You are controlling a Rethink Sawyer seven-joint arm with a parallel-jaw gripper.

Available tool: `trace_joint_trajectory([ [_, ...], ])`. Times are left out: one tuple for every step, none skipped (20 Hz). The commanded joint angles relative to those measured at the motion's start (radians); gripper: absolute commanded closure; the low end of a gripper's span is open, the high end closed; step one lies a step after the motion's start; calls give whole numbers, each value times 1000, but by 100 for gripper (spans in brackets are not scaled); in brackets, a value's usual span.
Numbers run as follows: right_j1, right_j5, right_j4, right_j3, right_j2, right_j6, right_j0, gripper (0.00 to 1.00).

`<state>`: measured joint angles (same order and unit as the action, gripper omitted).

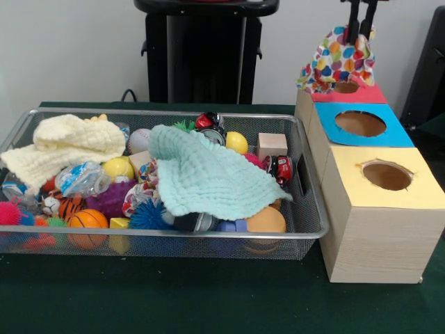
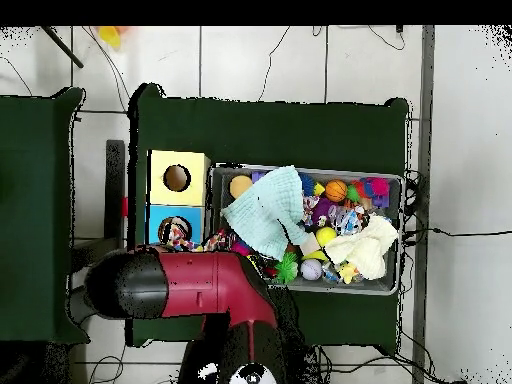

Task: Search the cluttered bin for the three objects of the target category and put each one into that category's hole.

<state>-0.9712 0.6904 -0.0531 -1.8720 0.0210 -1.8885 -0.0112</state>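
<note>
My gripper (image 1: 361,30) comes down at the top right, shut on a cloth printed with coloured dots (image 1: 336,61). The cloth hangs with its lower edge at the hole in the red top (image 1: 345,88) of the wooden box. In the overhead view a bit of the dotted cloth (image 2: 178,236) shows beside the red arm (image 2: 190,285), which hides the gripper. Two more cloths lie in the wire bin (image 1: 174,236): a pale yellow one (image 1: 66,146) at its left and a mint one (image 1: 208,174) spread over the middle.
The box also has a blue-topped hole (image 1: 359,123) and a yellow-topped hole (image 1: 386,175). The bin holds several toys: balls, a spiky blue ball (image 1: 148,216), a basketball (image 1: 87,221), a wooden block (image 1: 271,145), a red toy car (image 1: 281,169).
</note>
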Motion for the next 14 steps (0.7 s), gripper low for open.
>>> trace_joint_trajectory([
  [116, -14, -42, 128, -22, -269, -21, 100],
  [121, -11, -45, 138, -24, -270, -26, 100],
  [127, -8, -47, 148, -26, -271, -32, 100],
  [131, -3, -46, 162, -31, -272, -40, 100],
  [136, 2, -45, 176, -37, -273, -47, 100],
  [137, 6, -43, 185, -46, -279, -59, 100],
  [145, 21, -44, 206, -51, -280, -65, 100],
  [152, 36, -44, 226, -56, -281, -71, 100],
  [153, 50, -51, 234, -55, -276, -70, 100],
  [153, 61, -50, 247, -61, -275, -76, 100],
  [153, 77, -58, 254, -60, -271, -75, 100],
  [154, 93, -58, 268, -65, -271, -79, 100],
  [154, 110, -58, 281, -71, -271, -83, 100],
  [153, 121, -57, 290, -77, -276, -89, 100],
])
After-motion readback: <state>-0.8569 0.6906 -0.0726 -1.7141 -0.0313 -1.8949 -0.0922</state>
